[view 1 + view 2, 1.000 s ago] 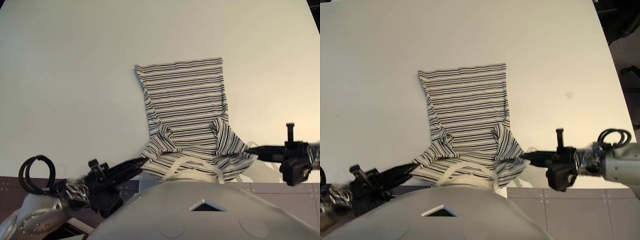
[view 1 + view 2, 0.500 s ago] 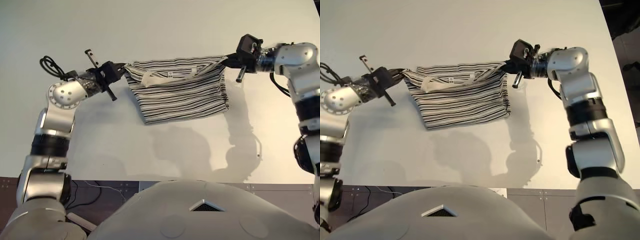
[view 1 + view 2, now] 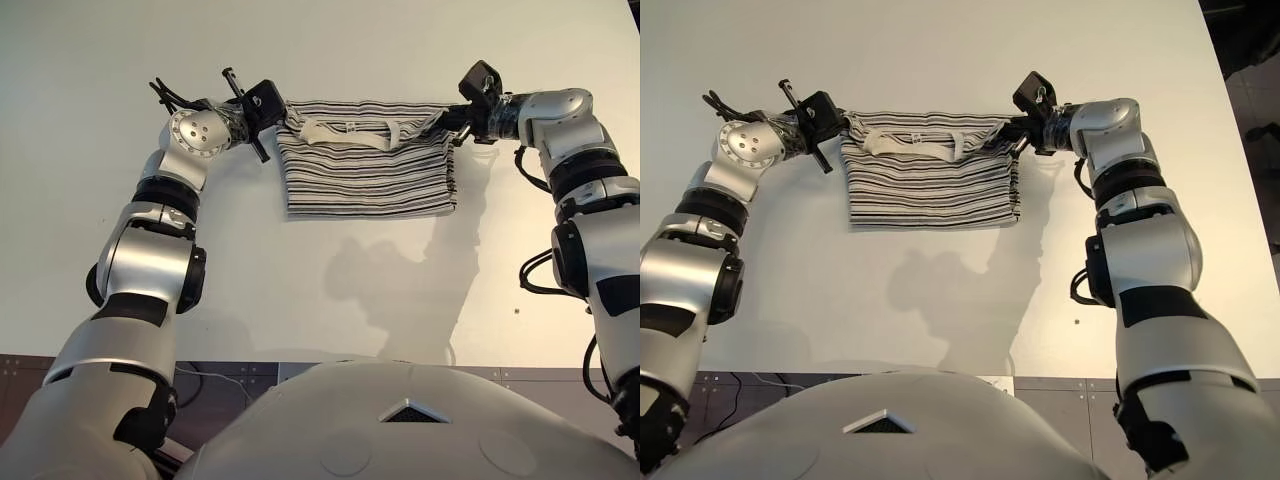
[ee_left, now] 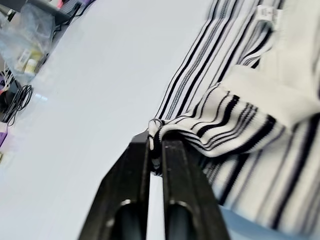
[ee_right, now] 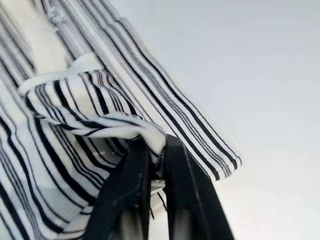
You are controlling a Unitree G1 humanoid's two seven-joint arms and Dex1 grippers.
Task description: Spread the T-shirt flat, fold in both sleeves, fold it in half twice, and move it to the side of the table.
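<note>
The black-and-white striped T-shirt (image 3: 365, 170) lies folded in half on the white table (image 3: 300, 290), its collar edge turned up along the far side. My left gripper (image 3: 283, 112) is shut on the shirt's far left corner. My right gripper (image 3: 447, 116) is shut on the far right corner. In the left wrist view the fingers (image 4: 172, 185) pinch a bunched hem of the T-shirt (image 4: 235, 120). In the right wrist view the fingers (image 5: 135, 190) clamp a striped fold of the T-shirt (image 5: 90, 125). Both arms stretch far out over the table.
The table's near edge (image 3: 200, 358) runs along the bottom, with dark floor below. The table's right edge (image 3: 1230, 130) is close to my right arm. White tabletop lies around the shirt on all sides.
Both grippers carried the shirt's near edge up and over to the far side, folding it in half. Since half a second ago they moved farther away and lowered the edge.
</note>
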